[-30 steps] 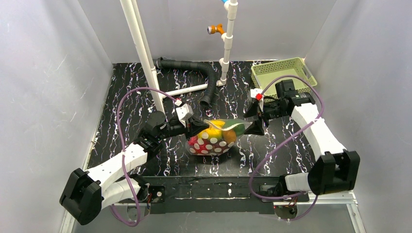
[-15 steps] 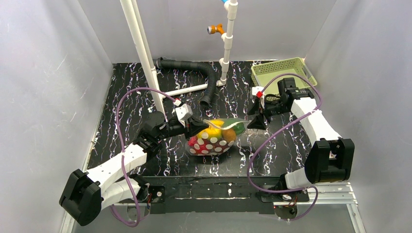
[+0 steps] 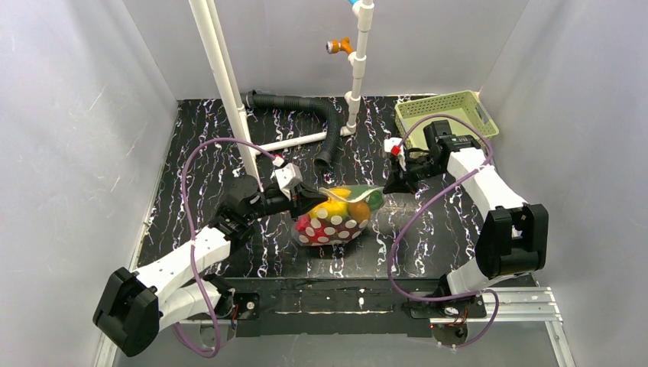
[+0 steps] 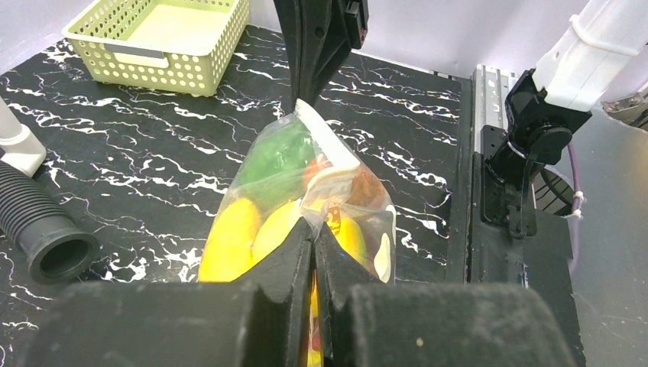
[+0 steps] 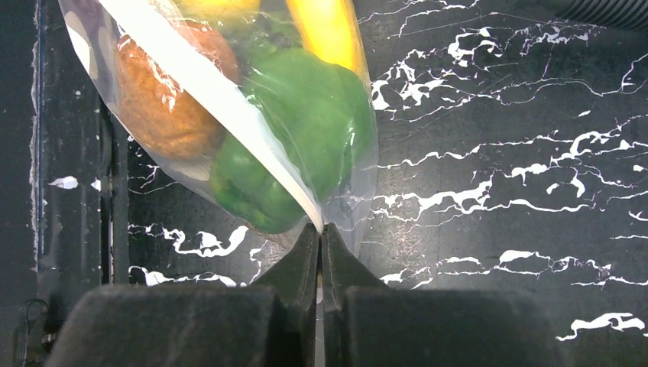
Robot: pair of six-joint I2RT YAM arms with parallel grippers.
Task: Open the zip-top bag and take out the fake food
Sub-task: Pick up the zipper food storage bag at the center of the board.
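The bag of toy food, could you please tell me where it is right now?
In the top view the bag lies mid-table, held by the left hand at its left end and by the right hand at its right corner.
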